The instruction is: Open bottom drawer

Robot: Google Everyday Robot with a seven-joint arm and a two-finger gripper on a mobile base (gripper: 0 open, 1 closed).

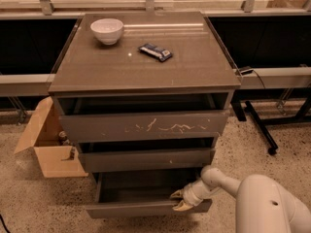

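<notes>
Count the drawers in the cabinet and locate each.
3. The scratched top drawer sits under the tabletop, the middle drawer below it, the bottom drawer lowest and pulled out, with the gripper at its front. None appears hidden.

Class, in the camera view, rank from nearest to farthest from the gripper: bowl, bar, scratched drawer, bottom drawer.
Gripper is at bottom right.
1. Bottom drawer, right at it.
2. Scratched drawer, above.
3. Bar, on top, centre.
4. Bowl, back left.
</notes>
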